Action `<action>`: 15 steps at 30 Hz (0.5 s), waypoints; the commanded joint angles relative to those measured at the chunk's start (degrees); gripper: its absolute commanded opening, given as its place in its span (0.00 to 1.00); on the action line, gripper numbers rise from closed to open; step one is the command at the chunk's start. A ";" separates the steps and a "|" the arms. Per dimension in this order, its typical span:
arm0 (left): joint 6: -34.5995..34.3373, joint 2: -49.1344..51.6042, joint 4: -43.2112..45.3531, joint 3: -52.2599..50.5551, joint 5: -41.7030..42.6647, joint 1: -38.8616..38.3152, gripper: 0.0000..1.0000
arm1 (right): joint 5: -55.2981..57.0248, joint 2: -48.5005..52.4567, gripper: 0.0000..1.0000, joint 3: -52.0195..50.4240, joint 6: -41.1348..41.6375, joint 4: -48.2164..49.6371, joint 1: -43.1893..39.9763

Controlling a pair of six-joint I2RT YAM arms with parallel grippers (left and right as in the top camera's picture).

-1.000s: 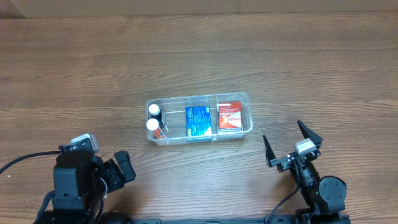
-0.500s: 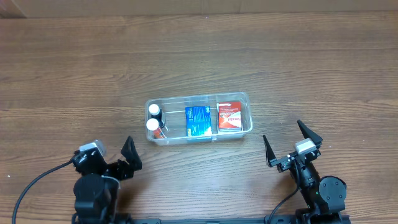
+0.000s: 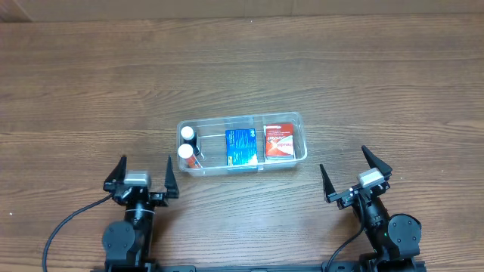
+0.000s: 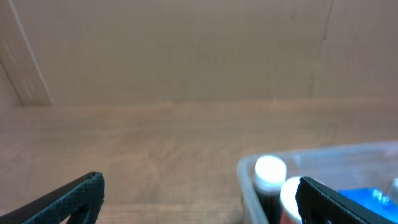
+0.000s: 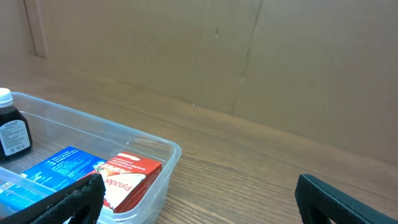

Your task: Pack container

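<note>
The clear plastic container (image 3: 299,121) sits mid-table. It holds two white-capped bottles (image 3: 187,134) at its left end, a blue box (image 3: 240,148) in the middle and a red box (image 3: 279,141) at the right. My left gripper (image 3: 141,171) is open and empty near the front edge, in front of the container's left end. My right gripper (image 3: 350,174) is open and empty to the front right of the container. The left wrist view shows the container (image 4: 329,158) and bottle caps (image 4: 270,169). The right wrist view shows the container (image 5: 165,158), red box (image 5: 130,177), blue box (image 5: 53,168) and a bottle (image 5: 12,130).
A brown cardboard wall (image 5: 249,56) runs along the table's far edge. Bare wooden tabletop (image 3: 242,68) surrounds the container on all sides.
My left arm has swung round from the far left front to face the container, and its gripper now stands open. The right arm and the container's contents have not moved.
</note>
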 commanded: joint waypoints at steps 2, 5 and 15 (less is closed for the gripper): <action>0.68 -1.29 -2.27 -0.39 2.14 0.57 1.00 | -0.37 -0.57 1.00 -0.61 0.02 0.35 -0.02; -0.42 -1.27 -2.27 -0.39 2.21 0.57 1.00 | -0.39 -0.57 1.00 -0.61 0.02 0.37 0.00; -0.42 -1.22 -2.27 -0.39 2.23 0.57 1.00 | -0.37 -0.57 1.00 -0.61 0.02 0.35 -0.02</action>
